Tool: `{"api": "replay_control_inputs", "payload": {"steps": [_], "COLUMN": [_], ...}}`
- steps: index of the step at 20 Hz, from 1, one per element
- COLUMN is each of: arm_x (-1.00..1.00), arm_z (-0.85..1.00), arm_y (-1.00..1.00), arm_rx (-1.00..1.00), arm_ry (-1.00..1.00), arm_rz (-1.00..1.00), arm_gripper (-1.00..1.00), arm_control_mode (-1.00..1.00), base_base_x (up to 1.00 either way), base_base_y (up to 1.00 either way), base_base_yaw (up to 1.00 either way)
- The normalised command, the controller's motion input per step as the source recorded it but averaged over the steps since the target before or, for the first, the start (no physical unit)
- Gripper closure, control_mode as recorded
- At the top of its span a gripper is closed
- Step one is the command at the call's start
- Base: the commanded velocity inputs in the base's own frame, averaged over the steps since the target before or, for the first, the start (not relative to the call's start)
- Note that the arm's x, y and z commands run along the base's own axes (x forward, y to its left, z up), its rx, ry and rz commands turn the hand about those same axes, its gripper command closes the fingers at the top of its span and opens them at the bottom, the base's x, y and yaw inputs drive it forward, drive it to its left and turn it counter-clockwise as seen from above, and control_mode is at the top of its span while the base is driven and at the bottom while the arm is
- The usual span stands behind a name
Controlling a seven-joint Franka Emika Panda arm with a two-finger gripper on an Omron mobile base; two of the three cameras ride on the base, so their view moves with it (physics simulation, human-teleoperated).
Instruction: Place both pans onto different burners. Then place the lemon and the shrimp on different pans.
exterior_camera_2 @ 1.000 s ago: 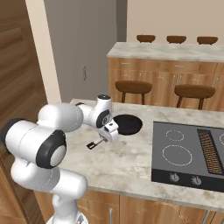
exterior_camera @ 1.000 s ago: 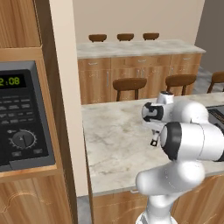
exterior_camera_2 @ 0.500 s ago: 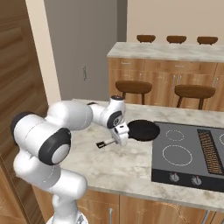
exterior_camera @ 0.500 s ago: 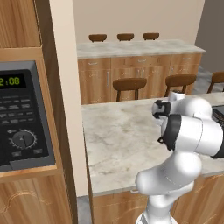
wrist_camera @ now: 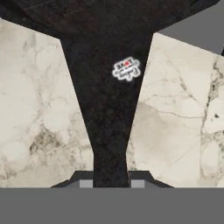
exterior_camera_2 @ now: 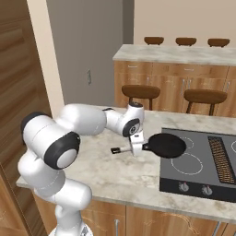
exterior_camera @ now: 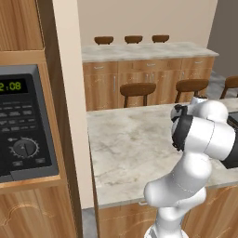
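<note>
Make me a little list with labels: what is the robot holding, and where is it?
holding: pan, gripped by its handle
gripper: shut on the handle
pan position: over the left edge of the cooktop
burners: nothing resting on them
surface: marble counter

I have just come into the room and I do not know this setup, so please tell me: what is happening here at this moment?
The white robot arm is carrying a black frying pan by its long handle, with the end effector shut on that handle. The pan hangs at the left edge of the dark cooktop, beside the outlined burners, and is not yet set down on one. The marble counter lies below the handle.
</note>
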Motion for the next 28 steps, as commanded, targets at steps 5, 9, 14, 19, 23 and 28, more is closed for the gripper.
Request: {"api": "replay_control_inputs", "payload": {"steps": [5,9,14,19,23,28], "arm_x": [0.00,0.04,0.31,0.41,0.18,0.02], "arm_z": [-0.04,-0.05,-0.21,-0.16,-0.08,-0.37], "arm_y": [-0.43,-0.37,-0.16,-0.22,-0.40,-0.16], "arm_rx": [0.00,0.00,0.00,0.00,0.01,0.00], "arm_ry": [0.03,0.01,0.00,0.00,0.01,0.00], "arm_rz": [-0.36,-0.32,-0.18,-0.07,-0.01,-0.04], "arm_gripper": [1.00,1.00,1.00,1.00,1.00,1.00], "arm_control_mode": [-1.00,-1.00,-1.00,-1.00,-1.00,-1.00], "base_base_x": [0.00,0.00,0.00,0.00,0.00,0.00], "base_base_y": [0.00,0.00,0.00,0.00,0.00,0.00], "base_base_yaw": [0.00,0.00,0.00,0.00,0.00,0.00]}}
